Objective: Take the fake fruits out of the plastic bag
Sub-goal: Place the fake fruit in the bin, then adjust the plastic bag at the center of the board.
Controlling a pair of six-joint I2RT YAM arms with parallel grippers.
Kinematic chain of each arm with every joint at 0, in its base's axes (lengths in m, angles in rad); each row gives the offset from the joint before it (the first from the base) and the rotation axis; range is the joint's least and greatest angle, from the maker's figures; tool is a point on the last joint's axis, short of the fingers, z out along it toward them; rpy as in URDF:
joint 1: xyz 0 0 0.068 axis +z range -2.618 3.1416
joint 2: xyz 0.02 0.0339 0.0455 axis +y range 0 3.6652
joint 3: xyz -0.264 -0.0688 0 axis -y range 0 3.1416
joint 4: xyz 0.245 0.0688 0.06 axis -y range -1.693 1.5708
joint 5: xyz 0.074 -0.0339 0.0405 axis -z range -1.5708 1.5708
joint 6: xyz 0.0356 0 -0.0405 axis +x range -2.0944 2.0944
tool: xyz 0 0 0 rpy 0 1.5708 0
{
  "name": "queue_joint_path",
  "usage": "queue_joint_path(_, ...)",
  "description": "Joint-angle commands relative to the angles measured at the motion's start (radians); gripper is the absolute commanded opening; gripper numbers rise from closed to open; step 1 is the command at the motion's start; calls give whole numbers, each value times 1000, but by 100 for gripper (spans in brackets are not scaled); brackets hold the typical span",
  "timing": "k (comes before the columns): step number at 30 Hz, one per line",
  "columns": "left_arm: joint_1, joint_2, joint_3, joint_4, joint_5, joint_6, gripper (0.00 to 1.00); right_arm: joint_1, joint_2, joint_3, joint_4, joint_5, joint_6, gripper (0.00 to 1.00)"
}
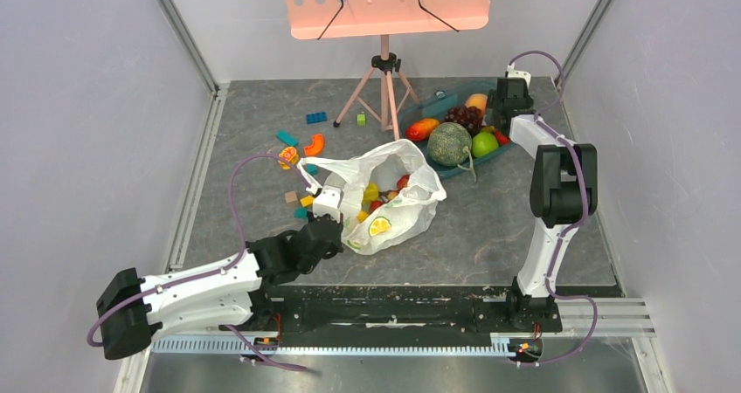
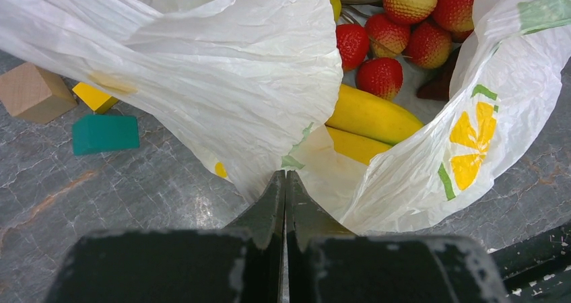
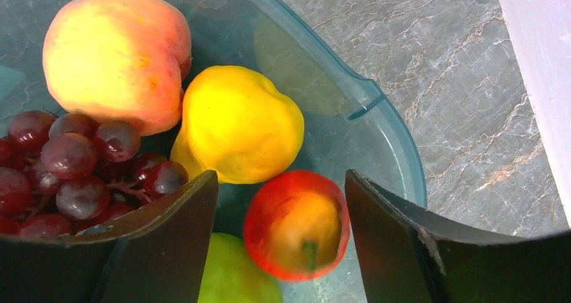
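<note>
Pinching crinkly translucent plastic bag, left gripper clamped; right gripper apart over glossy rounded red fruit.

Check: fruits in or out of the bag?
In. The banana and red balls lie inside the bag, visible through its open mouth; left gripper shut on the bag's rim.

banana bunch half hidden under plastic bag

The bag gapes wide at frame center, open to a reach from above. Blocks crowd its left side. A tripod and a full tray stand just above it. Open table stretches at lower right.
</note>
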Motion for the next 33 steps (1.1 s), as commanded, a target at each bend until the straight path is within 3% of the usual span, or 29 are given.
queue_joint_path(1,5,0,21,18,-7,-1,2,-2,-14,21,12,14,-10,75)
queue_joint_path(6,5,-5,18,15,-7,-1,2,-2,-74,-4,20,0,0,83)
queue_joint_path(12,5,-12,23,10,-6,-1,2,-2,-218,-91,32,-48,29,85)
queue_joint_path(18,4,-23,29,7,-4,-2,2,10,-399,-219,20,-234,42,86)
queue_joint_path(24,5,-28,37,10,-4,-1,2,173,-585,-352,17,-314,0,84)
queue_joint_path(29,5,-32,57,-2,-10,1,2,372,-738,-433,69,-361,-23,76)
queue_joint_path(33,5,-61,94,-32,-19,17,2,468,-835,-482,158,-499,-30,70)
